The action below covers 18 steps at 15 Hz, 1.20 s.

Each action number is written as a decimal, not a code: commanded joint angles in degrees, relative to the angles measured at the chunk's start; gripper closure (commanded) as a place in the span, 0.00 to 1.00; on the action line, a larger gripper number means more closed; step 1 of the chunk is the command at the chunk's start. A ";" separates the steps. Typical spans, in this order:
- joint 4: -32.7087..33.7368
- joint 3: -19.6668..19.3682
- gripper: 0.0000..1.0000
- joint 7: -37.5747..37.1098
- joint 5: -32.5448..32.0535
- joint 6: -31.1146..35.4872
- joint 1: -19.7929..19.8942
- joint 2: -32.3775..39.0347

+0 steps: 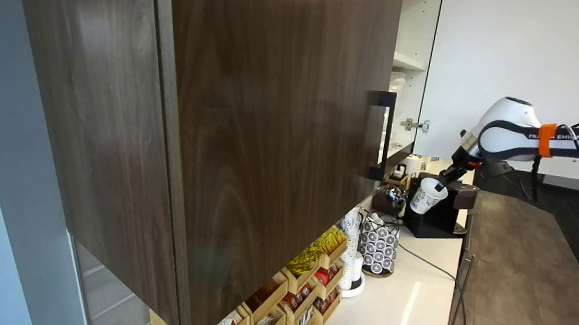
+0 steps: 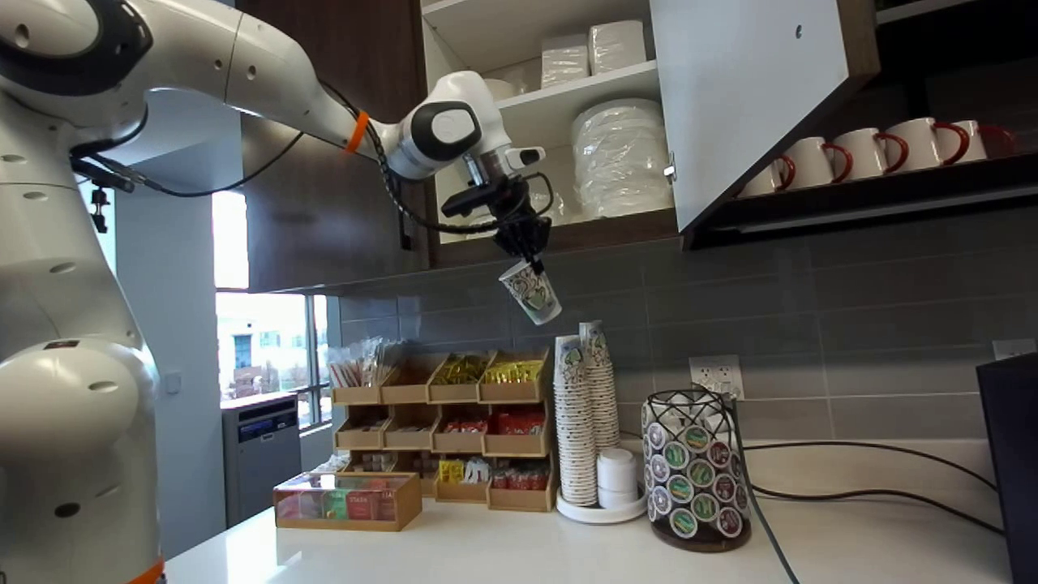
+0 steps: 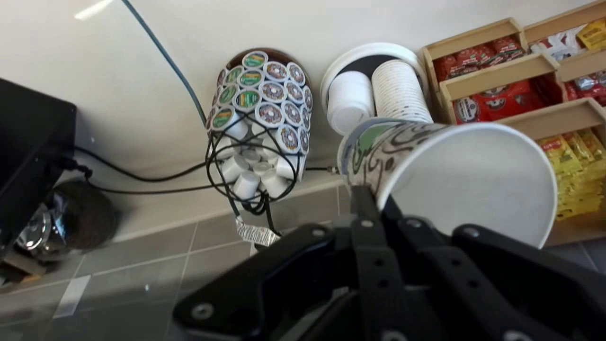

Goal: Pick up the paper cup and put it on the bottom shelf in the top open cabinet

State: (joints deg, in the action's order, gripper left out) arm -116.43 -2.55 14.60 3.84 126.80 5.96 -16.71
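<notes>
Paper cup point(image 2: 531, 294): in the air above the surface point(image 2: 454, 558), tilted, mouth upward.
Hand point(image 3: 377, 202): clenched on the cup's rim, pinching the thin paper wall.
Rim pinch: so narrow a bite on soft paper may let the cup swivel or crease if you jerk or bump it.
Tilt: lowered at this angle, its base edge would likely land first; let go then and you could topple it.
Top open cabinet point(image 2: 620, 233): its dark lower edge looks higher than the cup; move in before rising enough and you'd probably knock against it.
Bottom shelf point(image 1: 401, 146): just a sliver shows, so you can't tell how much room it has.
Wrapped white stack point(image 2: 620, 158): stands on that shelf toward the open door point(image 2: 746, 89); stray that way and you may hit either.
Clutter below: cup stacks point(image 2: 576, 438), a pod holder point(image 2: 701, 542) and wooden bins point(image 2: 460, 442) crowd the surface; drop the cup and it could strike them.
</notes>
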 commanded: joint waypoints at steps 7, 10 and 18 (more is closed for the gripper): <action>7.20 -0.88 0.99 -0.32 -3.81 -3.34 -2.19 0.07; 9.56 -0.57 0.99 0.32 -5.01 -4.39 -2.43 -0.06; 23.67 -0.56 0.99 1.08 -5.79 -10.96 -3.65 1.13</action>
State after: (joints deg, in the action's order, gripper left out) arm -98.58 -2.44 15.24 -1.30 119.90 3.35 -17.05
